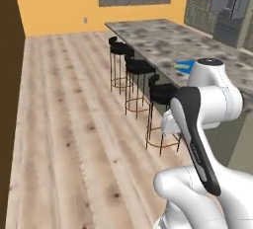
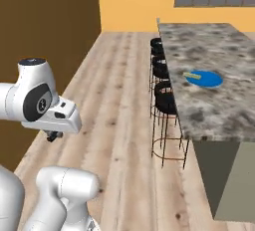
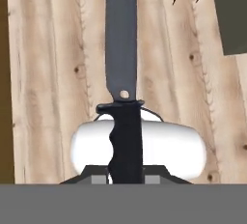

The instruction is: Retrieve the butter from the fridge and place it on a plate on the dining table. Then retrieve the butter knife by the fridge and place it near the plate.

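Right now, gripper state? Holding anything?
Gripper: shut on the slim dark butter knife, gripping its black handle, grey blade pointing away over the wooden floor.

Butter knife (image 3: 121,49): dull grey metal blade, matt black grip. Bench (image 2: 214,105) marbled stone, floor (image 1: 64,124) knotty pale wood, plate (image 2: 205,79) smooth blue

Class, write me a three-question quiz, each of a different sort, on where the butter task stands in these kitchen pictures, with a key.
1. True or false: the butter lies on the plate.
2. What do the jaws of the gripper hold? A) butter knife B) spoon C) nothing
3. Fill in: the plate rests on the dining ____, beside three black stools.

Key:
1. True: a pale stick lies on the blue disc.
2. A: the butter knife points out from the hand, over the wooden floor.
3. table
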You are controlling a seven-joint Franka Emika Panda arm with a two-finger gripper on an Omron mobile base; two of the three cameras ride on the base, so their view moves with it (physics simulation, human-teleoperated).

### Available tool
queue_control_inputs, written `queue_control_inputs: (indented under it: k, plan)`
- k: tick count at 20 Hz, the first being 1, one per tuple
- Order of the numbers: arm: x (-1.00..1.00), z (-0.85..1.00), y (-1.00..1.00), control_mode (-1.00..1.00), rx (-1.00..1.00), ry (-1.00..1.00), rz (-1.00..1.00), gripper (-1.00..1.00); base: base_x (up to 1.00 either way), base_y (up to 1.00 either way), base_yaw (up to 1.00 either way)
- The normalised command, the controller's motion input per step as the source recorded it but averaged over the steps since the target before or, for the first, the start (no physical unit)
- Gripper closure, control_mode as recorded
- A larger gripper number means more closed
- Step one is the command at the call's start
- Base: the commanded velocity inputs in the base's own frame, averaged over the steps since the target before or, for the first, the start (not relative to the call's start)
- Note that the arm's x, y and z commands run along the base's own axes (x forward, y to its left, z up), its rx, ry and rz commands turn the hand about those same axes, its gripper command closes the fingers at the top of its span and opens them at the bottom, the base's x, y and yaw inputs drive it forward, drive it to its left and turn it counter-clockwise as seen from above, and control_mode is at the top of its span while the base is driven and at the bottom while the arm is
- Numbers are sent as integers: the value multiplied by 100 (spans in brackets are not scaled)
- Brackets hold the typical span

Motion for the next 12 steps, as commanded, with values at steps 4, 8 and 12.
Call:
queue_control_inputs:
  k: [4,8,12]
  plan:
    - [0,0,0,100,0,0,0,100,81,64,-73]
    - [0,0,0,100,0,0,0,100,64,44,-82]
    - [0,0,0,100,0,0,0,100,57,46,-80]
